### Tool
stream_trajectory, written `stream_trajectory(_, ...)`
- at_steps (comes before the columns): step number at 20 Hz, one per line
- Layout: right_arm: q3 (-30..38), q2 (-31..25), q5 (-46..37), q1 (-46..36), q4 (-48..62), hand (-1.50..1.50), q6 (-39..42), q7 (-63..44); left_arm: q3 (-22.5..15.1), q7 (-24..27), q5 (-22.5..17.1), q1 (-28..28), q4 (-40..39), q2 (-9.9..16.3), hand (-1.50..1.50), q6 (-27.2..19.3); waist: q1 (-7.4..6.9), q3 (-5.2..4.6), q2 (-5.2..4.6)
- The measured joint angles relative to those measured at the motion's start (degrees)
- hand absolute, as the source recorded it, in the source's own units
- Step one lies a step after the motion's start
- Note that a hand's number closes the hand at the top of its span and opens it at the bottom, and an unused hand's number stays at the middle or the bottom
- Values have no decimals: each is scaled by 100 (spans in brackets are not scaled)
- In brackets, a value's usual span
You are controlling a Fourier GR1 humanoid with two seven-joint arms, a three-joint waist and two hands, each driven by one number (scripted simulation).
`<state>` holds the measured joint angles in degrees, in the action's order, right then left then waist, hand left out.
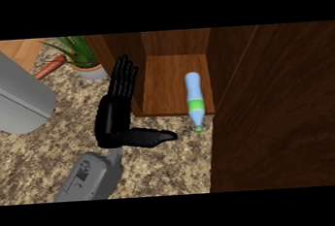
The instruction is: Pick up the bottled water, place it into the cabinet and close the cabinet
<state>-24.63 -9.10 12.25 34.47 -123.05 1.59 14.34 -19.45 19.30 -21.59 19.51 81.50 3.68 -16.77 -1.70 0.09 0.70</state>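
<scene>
The water bottle (194,99) lies on its side on the cabinet's wooden floor (168,83), pale blue with a green band, its green cap poking out over the front edge toward me. My left hand (117,108) stands just left of it at the cabinet's left wall, fingers straight and pointing away, thumb stretched right toward the bottle's cap end without touching it. It holds nothing. The cabinet door (282,113) stands open at the right, a wide dark wooden panel. My right hand does not show.
A potted green plant (82,57) and an orange carrot (50,67) sit at the back left on the speckled counter (37,157). A large grey rounded object (11,97) fills the left edge.
</scene>
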Motion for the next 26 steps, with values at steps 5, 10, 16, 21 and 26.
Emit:
stream_trajectory(5,-146,-126,-218,50,-105,-150,16,14,-510,-507,143,-1206,1771,245,-150,-290,54,-5,-14)
stream_trajectory(10,-354,-505,-538,15,-241,150,227,-177,-805,-558,162,-2274,2968,631,-150,-191,77,-9,-29)
stream_trajectory(16,-671,-998,-993,-86,-483,150,530,-504,-800,-307,132,-3314,3874,980,-150,-114,58,-9,-57)
stream_trajectory(21,-810,-1217,-1348,-255,-650,150,664,-771,-406,-50,-153,-4191,4533,1413,-150,152,23,-4,-85)
stream_trajectory(26,-912,-1326,-1793,-405,-875,150,732,-1138,-32,243,-495,-4934,4922,1695,-150,534,-20,-2,-96)
